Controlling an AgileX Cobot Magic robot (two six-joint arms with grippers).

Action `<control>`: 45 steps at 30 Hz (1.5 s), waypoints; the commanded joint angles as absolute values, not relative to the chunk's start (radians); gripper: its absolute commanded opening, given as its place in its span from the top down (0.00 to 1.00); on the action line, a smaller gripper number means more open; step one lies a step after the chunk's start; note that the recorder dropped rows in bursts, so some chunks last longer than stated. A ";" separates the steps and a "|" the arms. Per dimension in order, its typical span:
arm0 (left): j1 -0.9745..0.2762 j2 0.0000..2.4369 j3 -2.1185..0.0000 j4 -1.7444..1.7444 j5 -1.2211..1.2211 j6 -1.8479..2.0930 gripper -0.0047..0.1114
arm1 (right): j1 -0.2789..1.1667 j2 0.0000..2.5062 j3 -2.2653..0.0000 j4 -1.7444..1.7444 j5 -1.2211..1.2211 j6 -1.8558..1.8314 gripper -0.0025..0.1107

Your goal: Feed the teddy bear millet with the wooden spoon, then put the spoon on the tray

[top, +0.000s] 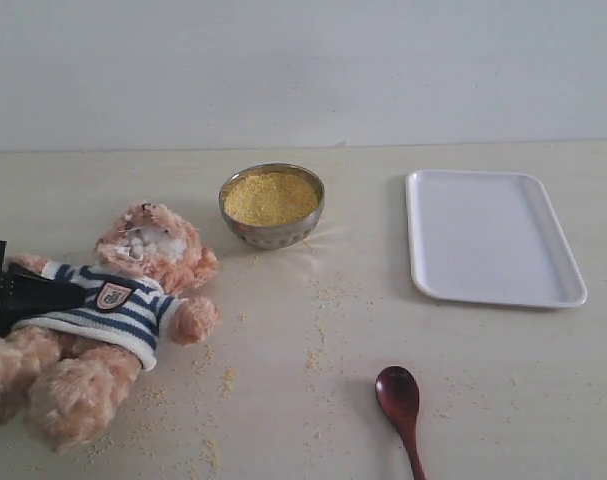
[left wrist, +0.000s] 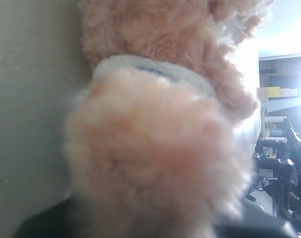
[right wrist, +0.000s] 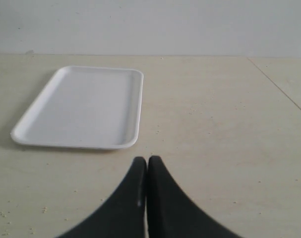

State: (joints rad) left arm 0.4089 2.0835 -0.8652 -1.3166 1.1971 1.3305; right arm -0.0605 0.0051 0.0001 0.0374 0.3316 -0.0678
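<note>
The teddy bear point(top: 133, 300) lies on its back at the table's left, muzzle up. My left gripper point(top: 45, 296) reaches in from the left edge, its black fingers closed across the striped shirt. In the left wrist view the bear's fur point(left wrist: 155, 148) fills the middle of the frame and hides most of the jaws. The millet point(top: 271, 197) is heaped in the steel bowl point(top: 273, 232) behind the bear's head. The wooden spoon point(top: 399, 398) lies empty near the front edge, its handle running out of view. The tray point(top: 491, 236) point(right wrist: 81, 106) lies empty at the right. My right gripper point(right wrist: 147, 159) is shut on nothing, short of the tray.
Loose millet specks point(top: 321, 330) are scattered over the pale table between bear, bowl and spoon. A grey wall point(top: 303, 70) stands behind the table's far edge. Lab equipment point(left wrist: 281, 153) shows past the bear in the left wrist view.
</note>
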 commanded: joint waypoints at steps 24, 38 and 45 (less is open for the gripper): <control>0.549 1.516 -0.402 -1.744 1.221 1.551 0.92 | -0.061 0.000 0.000 0.040 0.326 -0.064 0.98; 0.549 1.507 -0.349 -1.744 1.221 1.474 0.92 | -0.061 0.000 0.000 0.000 0.259 -0.116 0.98; 0.549 1.507 -0.349 -1.744 1.221 1.474 0.92 | -0.061 0.000 0.000 0.103 -0.038 -0.073 0.98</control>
State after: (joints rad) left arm 0.5469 1.5122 -0.3525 -1.7245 1.1971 1.4818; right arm -0.0605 0.0051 0.0001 0.0526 0.1074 -0.0924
